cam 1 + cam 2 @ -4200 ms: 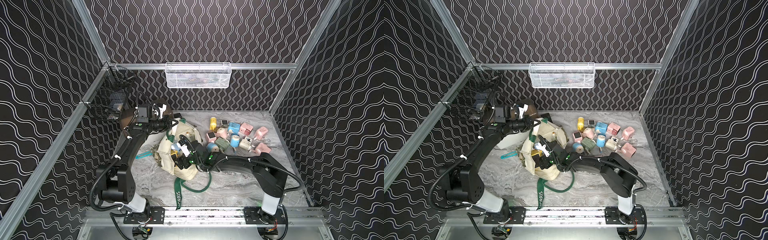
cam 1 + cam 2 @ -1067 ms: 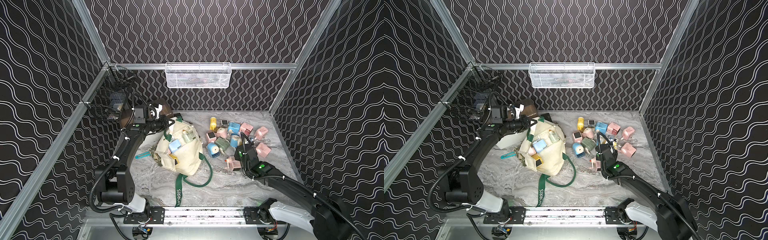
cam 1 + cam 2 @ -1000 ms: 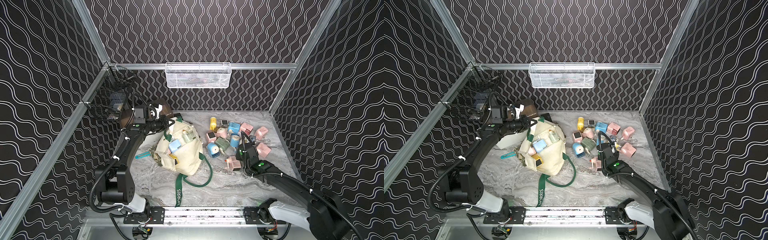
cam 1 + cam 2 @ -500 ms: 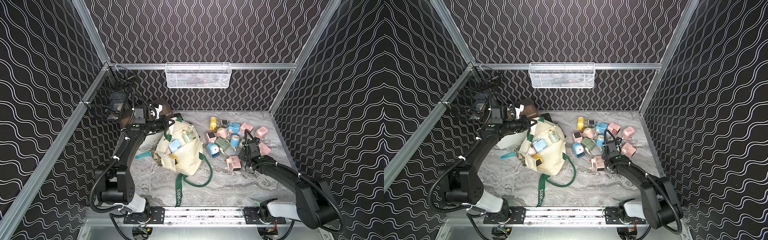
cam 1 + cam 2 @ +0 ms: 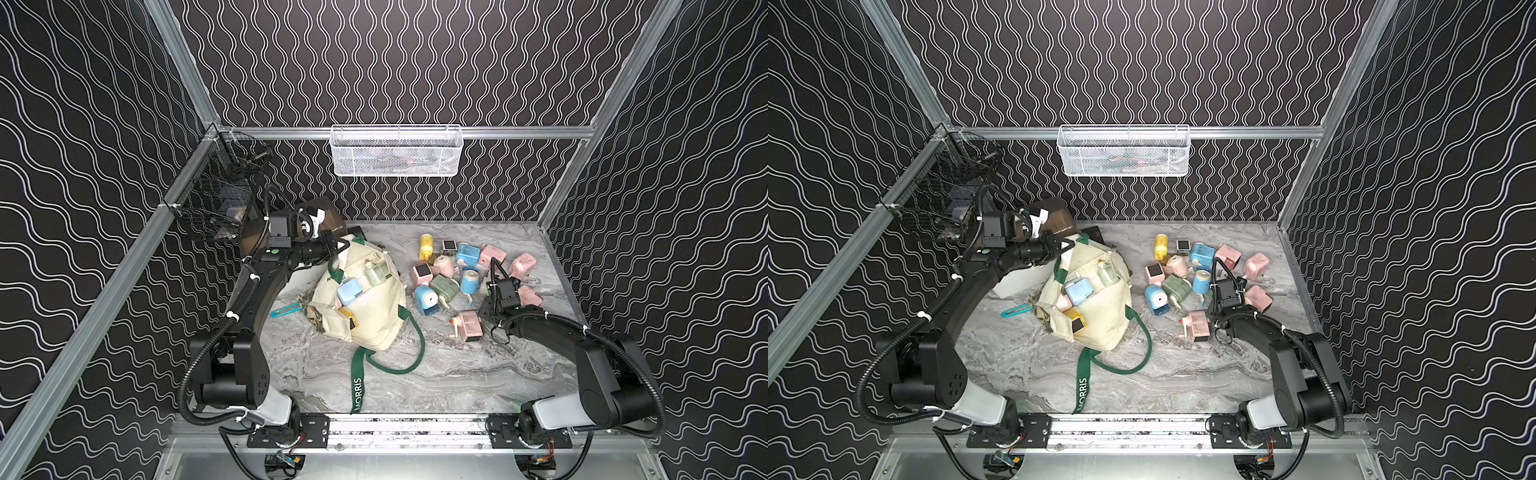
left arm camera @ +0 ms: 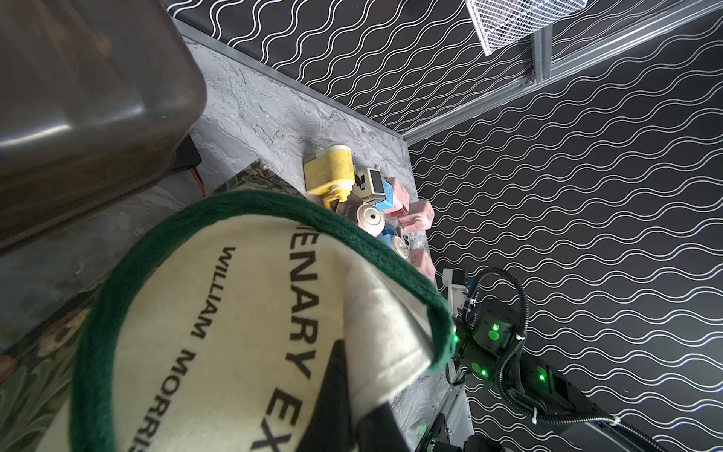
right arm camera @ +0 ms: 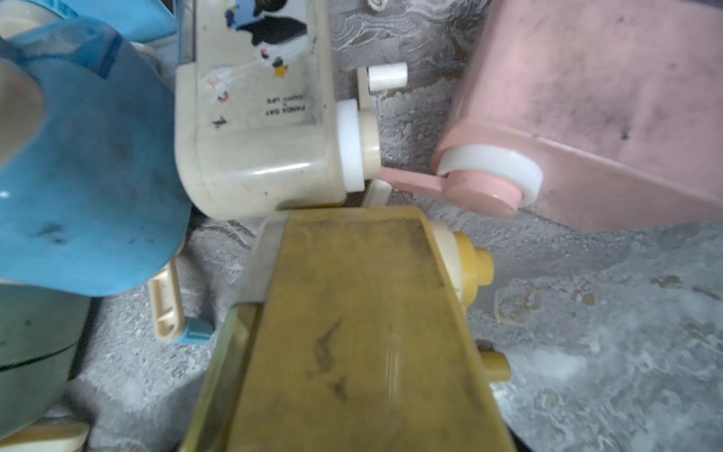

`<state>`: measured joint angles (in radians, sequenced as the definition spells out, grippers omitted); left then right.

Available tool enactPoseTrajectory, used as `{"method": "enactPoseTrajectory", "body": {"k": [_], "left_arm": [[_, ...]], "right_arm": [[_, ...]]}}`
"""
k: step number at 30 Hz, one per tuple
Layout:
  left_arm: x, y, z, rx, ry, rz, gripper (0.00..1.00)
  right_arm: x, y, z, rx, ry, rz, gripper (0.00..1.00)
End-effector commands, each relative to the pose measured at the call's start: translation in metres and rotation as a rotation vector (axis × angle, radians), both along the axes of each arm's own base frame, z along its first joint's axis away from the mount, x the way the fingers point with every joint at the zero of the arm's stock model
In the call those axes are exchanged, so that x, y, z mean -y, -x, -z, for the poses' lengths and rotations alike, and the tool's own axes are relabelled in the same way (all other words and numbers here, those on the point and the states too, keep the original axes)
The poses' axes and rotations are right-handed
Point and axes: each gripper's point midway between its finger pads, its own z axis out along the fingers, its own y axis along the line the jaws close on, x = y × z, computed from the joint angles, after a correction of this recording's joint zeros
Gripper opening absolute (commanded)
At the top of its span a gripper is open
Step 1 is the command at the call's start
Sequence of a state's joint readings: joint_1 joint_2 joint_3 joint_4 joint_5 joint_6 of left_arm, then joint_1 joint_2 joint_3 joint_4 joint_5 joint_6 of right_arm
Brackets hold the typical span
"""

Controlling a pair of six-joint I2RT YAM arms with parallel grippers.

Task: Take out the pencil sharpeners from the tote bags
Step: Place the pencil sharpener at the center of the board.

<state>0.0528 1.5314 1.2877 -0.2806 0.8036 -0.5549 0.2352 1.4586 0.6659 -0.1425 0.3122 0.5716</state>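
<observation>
Well, in both top views the tote bag [image 5: 376, 322] [image 5: 1100, 320] lies on the table [image 5: 457, 374] with a blue sharpener [image 5: 349, 291] in its open mouth. More pencil sharpeners [image 5: 457, 270] are heaped just beside it, and the left gripper [image 5: 340, 245] is clamped on the bag's rim. From the left wrist, dark fingers [image 6: 332, 391] pinch cream cloth. From the right wrist, a yellow sharpener [image 7: 352, 332] looms close, near a cream sharpener [image 7: 254, 137] and a pink sharpener [image 7: 587, 117]. Whether the right gripper [image 5: 496, 305] grips it, I cannot tell.
</observation>
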Motion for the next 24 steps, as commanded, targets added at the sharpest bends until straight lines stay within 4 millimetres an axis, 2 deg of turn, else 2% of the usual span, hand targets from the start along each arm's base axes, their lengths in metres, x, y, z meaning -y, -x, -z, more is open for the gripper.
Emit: {"method": "enactPoseTrajectory", "body": {"k": [1, 6, 11, 15, 19, 21, 24], "left_arm": [[0.002, 0.003, -0.008, 0.024, 0.004, 0.013, 0.00], [0.002, 0.003, -0.008, 0.023, 0.004, 0.013, 0.00], [0.002, 0.003, -0.008, 0.024, 0.002, 0.011, 0.00], [0.002, 0.003, -0.007, 0.021, 0.000, 0.011, 0.00], [0.002, 0.003, -0.009, 0.025, -0.001, 0.011, 0.00], [0.001, 0.003, -0.009, 0.026, -0.001, 0.010, 0.00], [0.002, 0.002, -0.008, 0.023, 0.000, 0.010, 0.00]], "right_arm": [[-0.005, -0.002, -0.002, 0.006, -0.031, -0.001, 0.75], [-0.007, 0.001, -0.014, 0.034, -0.050, -0.017, 0.85], [-0.009, 0.005, -0.034, 0.092, -0.067, -0.030, 0.87], [-0.017, 0.008, -0.059, 0.171, -0.041, -0.062, 0.87], [-0.055, 0.012, -0.105, 0.358, -0.031, -0.210, 0.85], [-0.081, 0.021, -0.128, 0.448, -0.044, -0.316, 0.83], [-0.117, 0.032, -0.149, 0.543, -0.119, -0.475, 0.78]]}}
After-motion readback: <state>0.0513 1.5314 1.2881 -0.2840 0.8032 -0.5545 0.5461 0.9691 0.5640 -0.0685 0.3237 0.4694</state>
